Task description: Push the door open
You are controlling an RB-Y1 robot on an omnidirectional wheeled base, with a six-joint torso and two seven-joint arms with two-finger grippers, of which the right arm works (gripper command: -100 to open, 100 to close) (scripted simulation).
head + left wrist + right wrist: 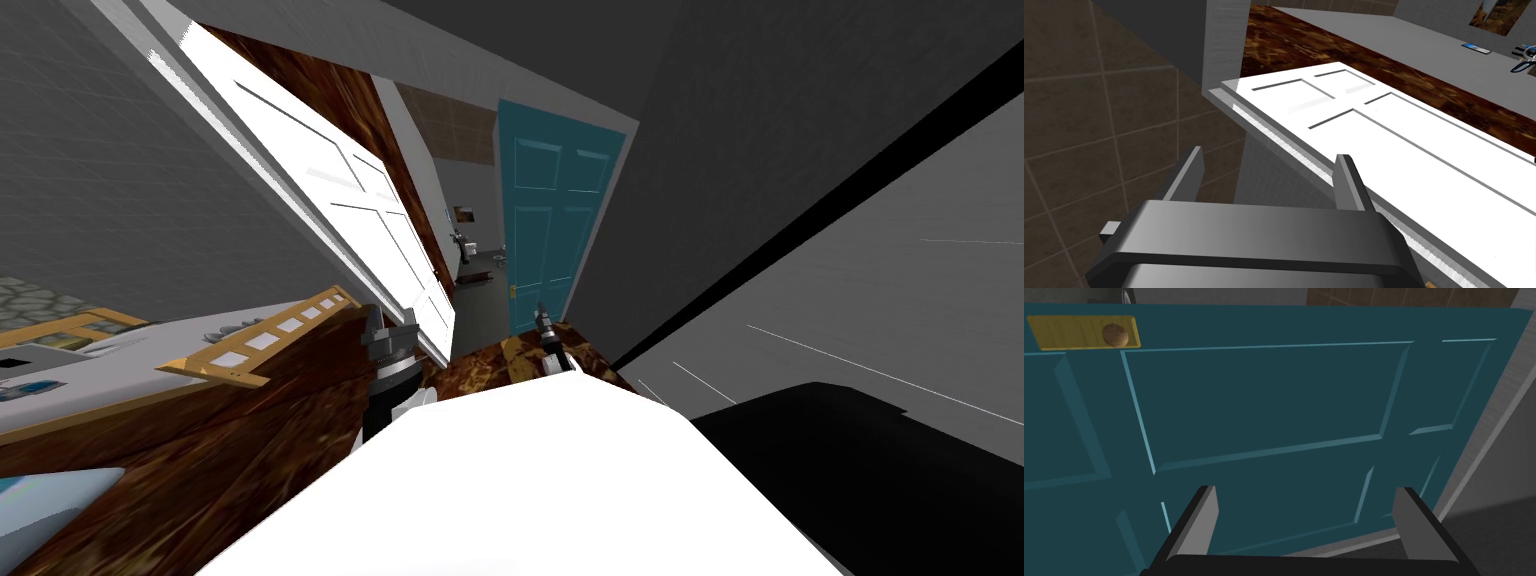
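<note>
The push looks about to begin. The right tool point(1305, 489) faces the teal door point(1264, 398), aimed at its panels some way from the round knob point(1115, 335). Its blades are wide apart and hold nothing; I cannot tell whether they touch the panel. That door stands straight ahead, seemingly ajar. The next move calls for driving the right arm forward, best nearer the knob side for leverage. The left tool point(1270, 153), also wide and empty, has one blade just beside the white door's point(1424, 165) edge.
</note>
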